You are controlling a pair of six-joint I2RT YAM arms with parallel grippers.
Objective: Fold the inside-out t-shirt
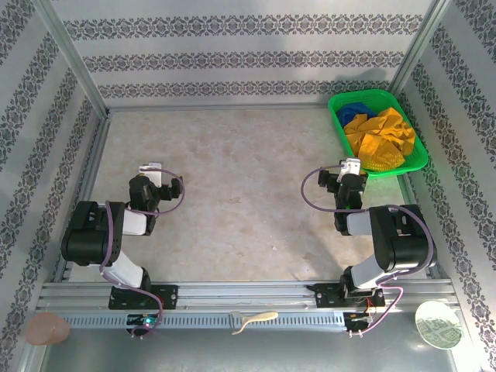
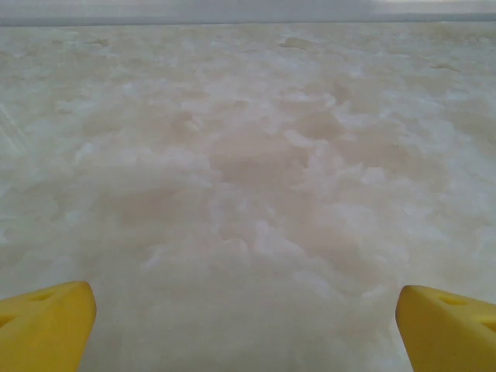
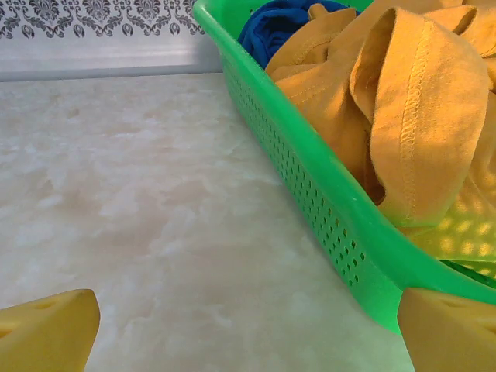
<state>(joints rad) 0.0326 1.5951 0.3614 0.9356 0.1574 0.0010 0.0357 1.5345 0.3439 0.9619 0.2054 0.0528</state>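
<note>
status: no step of the fold is done. the crumpled orange-yellow cotton t-shirt (image 1: 385,138) lies bunched in the green perforated plastic basket (image 1: 341,128) at the far right corner of the pale marbled table (image 1: 240,201), with a dark blue garment (image 1: 358,107) at the basket's far end. i read the right gripper (image 1: 350,166) just beside the basket's near left side, jaws spread wide and empty. the left gripper (image 1: 153,170) hovers near the table's left edge, jaws spread, nothing between them. remaining: lift the shirt out, spread it flat on the table, then make every fold.
</note>
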